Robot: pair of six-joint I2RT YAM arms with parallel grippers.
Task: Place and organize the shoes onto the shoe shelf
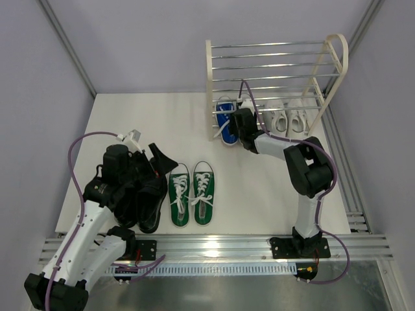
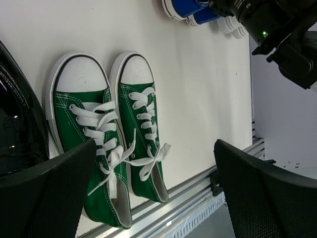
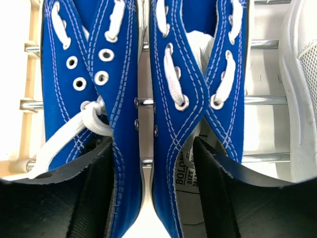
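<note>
The shoe shelf (image 1: 272, 61) stands at the back right. The blue sneakers (image 1: 226, 124) sit at the left of its lower tier, with the white sneakers (image 1: 288, 118) to their right. My right gripper (image 1: 238, 122) is at the blue pair. In the right wrist view one finger is inside each blue sneaker (image 3: 119, 74), and the right gripper (image 3: 152, 144) is opening around their inner sides over the rods (image 3: 265, 100). The green sneakers (image 1: 191, 194) lie on the table. My left gripper (image 2: 154, 144) is open and empty above the black shoes (image 1: 148, 210), facing the green sneakers (image 2: 99, 129).
A grey aluminium rail (image 1: 214, 245) runs along the table's near edge, and purple-grey walls enclose the sides. In the left wrist view a black shoe (image 2: 15, 129) fills the left edge and the right arm (image 2: 277, 29) shows at top right.
</note>
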